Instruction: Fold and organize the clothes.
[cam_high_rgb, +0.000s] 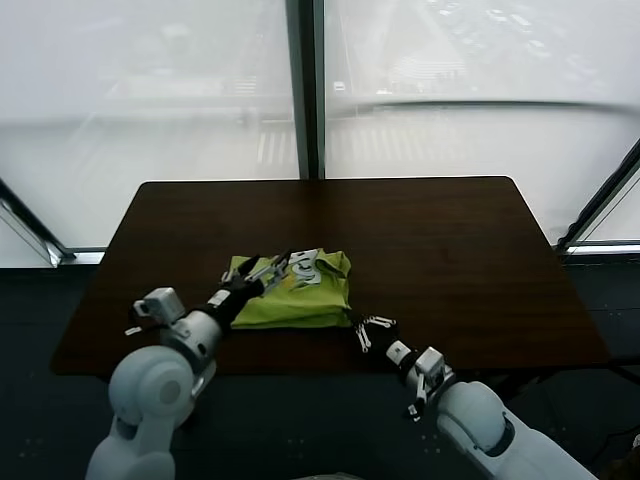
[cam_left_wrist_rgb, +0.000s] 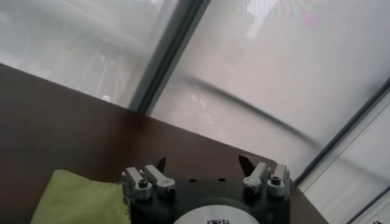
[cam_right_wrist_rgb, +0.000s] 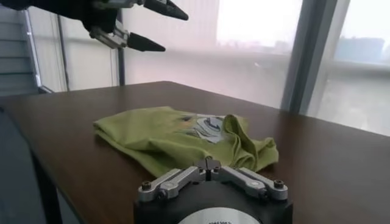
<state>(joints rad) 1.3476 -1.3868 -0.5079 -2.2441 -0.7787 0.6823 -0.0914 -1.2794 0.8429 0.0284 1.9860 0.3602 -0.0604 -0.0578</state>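
The lime-green T-shirt (cam_high_rgb: 300, 295) lies in a rough folded bundle at the front middle of the dark table (cam_high_rgb: 430, 240), its white print (cam_high_rgb: 305, 270) facing up. My left gripper (cam_high_rgb: 268, 268) hovers open above the shirt's far left part, holding nothing. In the left wrist view its gripper (cam_left_wrist_rgb: 203, 163) is spread wide, and a corner of the shirt (cam_left_wrist_rgb: 79, 198) shows below. My right gripper (cam_high_rgb: 372, 326) is shut and empty, just right of the shirt near the table's front edge. The right wrist view shows its gripper (cam_right_wrist_rgb: 208, 163) closed, the shirt (cam_right_wrist_rgb: 170, 137) beyond it, and the left gripper (cam_right_wrist_rgb: 149, 27) raised above.
The table stands against large windows with a dark central post (cam_high_rgb: 305, 90). Bare tabletop surrounds the shirt on the left, right and far sides. The table's front edge (cam_high_rgb: 300, 368) runs close under both arms.
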